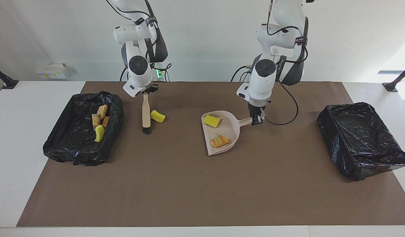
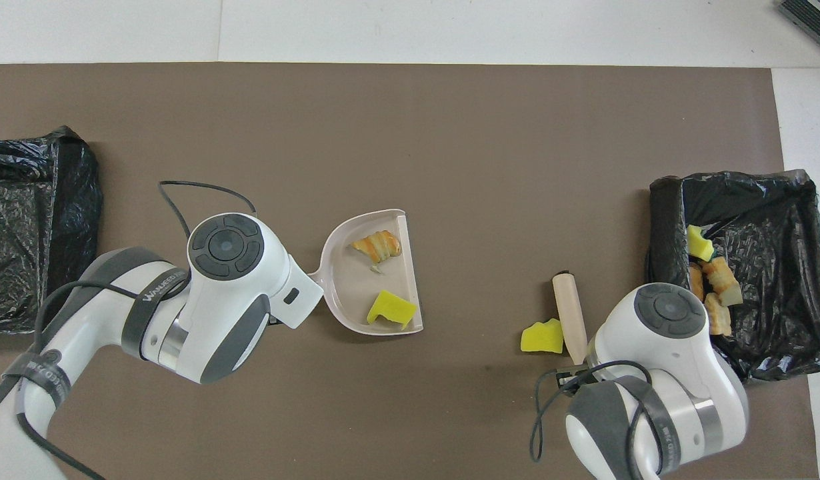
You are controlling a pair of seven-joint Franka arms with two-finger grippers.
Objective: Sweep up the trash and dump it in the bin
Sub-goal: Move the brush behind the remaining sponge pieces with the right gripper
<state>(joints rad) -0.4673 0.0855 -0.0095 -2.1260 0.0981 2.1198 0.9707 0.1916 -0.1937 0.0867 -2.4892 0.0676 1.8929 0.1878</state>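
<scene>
A brown mat (image 1: 202, 184) covers the table, seen from the camera that faces the two robot arms, going from that view's left edge to its right.

At about nine o'clock sits a bin lined with black plastic (image 1: 80, 148), at the right arm's end of the table. Inside it lie several pieces of trash (image 1: 100, 122): orange-tan striped bits and one yellow foam chunk.

Just beside the bin, toward eleven o'clock, the right gripper (image 1: 146, 91) is closed on the top of a beige brush (image 1: 146, 113), which slants away from the robots with its dark bristles touching the mat. A loose yellow foam chunk (image 1: 157, 116) lies on the mat beside the brush, on the side away from the bin; whether the two touch cannot be told.

Near the centre, a beige dustpan (image 1: 229, 126) rests flat on the mat, its open edge turned toward the brush. It holds two pieces: a yellow foam block (image 1: 211, 120) at the end nearer to the robots and a striped croissant-shaped piece (image 1: 219, 141) at the end farther from them.

At about one o'clock, the left gripper (image 1: 257, 118) points down and is clamped on the end of the dustpan's handle.

At three o'clock, at the left arm's end of the table, stands a second black-lined bin (image 1: 360, 141); its black liner is drawn over the top and nothing shows in it.
</scene>
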